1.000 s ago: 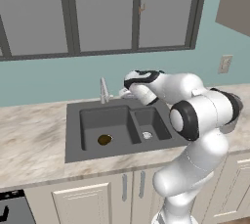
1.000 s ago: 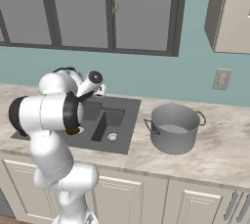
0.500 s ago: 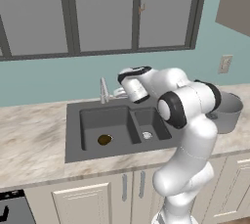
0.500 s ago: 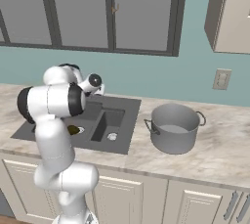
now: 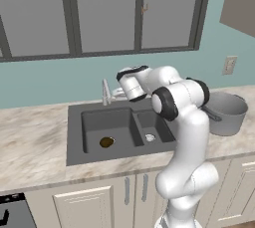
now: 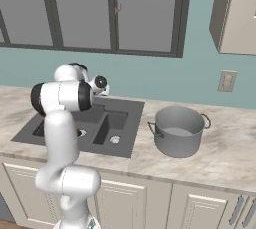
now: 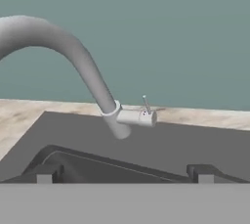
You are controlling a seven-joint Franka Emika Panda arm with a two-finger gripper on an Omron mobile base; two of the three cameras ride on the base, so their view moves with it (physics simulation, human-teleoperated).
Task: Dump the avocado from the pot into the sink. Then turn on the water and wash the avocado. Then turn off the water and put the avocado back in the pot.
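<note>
The avocado (image 5: 106, 142), a small brown-olive lump, lies on the floor of the large basin of the dark sink (image 5: 74, 137). The grey pot (image 5: 226, 112) stands upright on the counter to the right of the sink, also seen as the pot (image 6: 178, 130). My gripper (image 5: 119, 92) hovers over the sink's back edge, just right of the silver faucet (image 5: 105, 91). In the hand view my gripper (image 7: 124, 176) is open with nothing between the fingertips (image 7: 46, 174), facing the faucet's lever (image 7: 145, 105) and base beyond. The curved spout (image 7: 73, 54) arcs to the left. No water runs.
The small basin has a silver drain (image 5: 150, 137). Marbled counter (image 5: 30, 142) runs on both sides of the sink. A teal wall with dark windows rises behind the faucet, with a wall outlet (image 6: 226, 81) above the pot.
My hand has crept left toward the faucet, and the elbow has swung across, uncovering the pot in the left base view. The gripper stays open. Avocado and pot have not moved.
</note>
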